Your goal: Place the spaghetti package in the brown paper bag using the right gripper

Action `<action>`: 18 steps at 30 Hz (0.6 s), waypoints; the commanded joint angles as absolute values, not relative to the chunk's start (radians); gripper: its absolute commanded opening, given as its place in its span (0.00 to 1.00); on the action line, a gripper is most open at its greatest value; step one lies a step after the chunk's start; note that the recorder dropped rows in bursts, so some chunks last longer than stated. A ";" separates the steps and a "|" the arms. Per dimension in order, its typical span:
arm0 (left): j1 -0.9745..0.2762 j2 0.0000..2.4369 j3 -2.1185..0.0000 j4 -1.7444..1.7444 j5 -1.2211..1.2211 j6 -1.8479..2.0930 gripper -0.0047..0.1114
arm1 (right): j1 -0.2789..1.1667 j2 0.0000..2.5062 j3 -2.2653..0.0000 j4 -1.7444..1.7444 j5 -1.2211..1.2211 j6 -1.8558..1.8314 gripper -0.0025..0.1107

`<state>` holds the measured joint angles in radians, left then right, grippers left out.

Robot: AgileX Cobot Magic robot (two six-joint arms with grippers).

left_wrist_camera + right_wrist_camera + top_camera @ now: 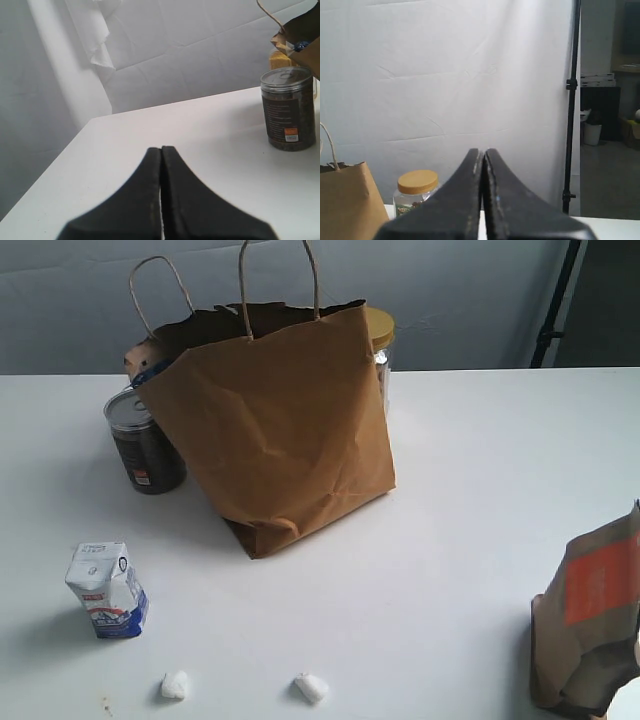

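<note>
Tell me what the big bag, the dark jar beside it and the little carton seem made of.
The brown paper bag looks like matte kraft paper: crumpled creases, twisted cord handles. The dark jar seems clear plastic or glass, I cannot tell which, under a shiny metallic-looking lid. The small carton looks like printed paperboard, folded at the top.

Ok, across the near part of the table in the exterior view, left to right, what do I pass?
small white-and-blue carton → white lump → second white lump → brown pouch with orange label
</note>
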<state>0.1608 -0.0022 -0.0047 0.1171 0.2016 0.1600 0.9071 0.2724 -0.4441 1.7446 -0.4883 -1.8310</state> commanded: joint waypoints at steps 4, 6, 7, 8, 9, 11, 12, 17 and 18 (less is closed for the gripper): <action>0.159 0.000 0.000 0.113 0.186 0.156 0.04 | 0.908 0.247 -0.395 1.744 -0.538 -1.827 0.02; 0.159 0.000 0.000 0.113 0.186 0.156 0.04 | 0.908 0.247 -0.385 1.744 -0.553 -1.819 0.02; 0.159 0.000 0.000 0.113 0.186 0.156 0.04 | 0.908 0.247 -0.378 1.744 -0.553 -1.796 0.02; 0.159 0.000 0.000 0.113 0.186 0.156 0.04 | 0.908 0.247 -0.361 1.676 -0.542 -1.720 0.02; 0.159 0.000 0.000 0.113 0.186 0.156 0.04 | 0.908 0.247 -0.348 1.609 -0.517 -1.644 0.02; 0.159 0.000 0.000 0.113 0.186 0.156 0.04 | 0.908 0.247 -0.319 1.382 -0.466 -1.380 0.02; 0.159 0.000 0.000 0.113 0.186 0.156 0.04 | 0.908 0.247 -0.307 1.264 -0.454 -1.249 0.02; 0.159 0.000 0.000 0.113 0.186 0.156 0.04 | 0.908 0.260 -0.259 0.777 -0.392 -0.692 0.02; 0.159 0.000 0.000 0.113 0.186 0.156 0.04 | 0.908 0.260 -0.251 0.757 -0.372 -0.687 0.02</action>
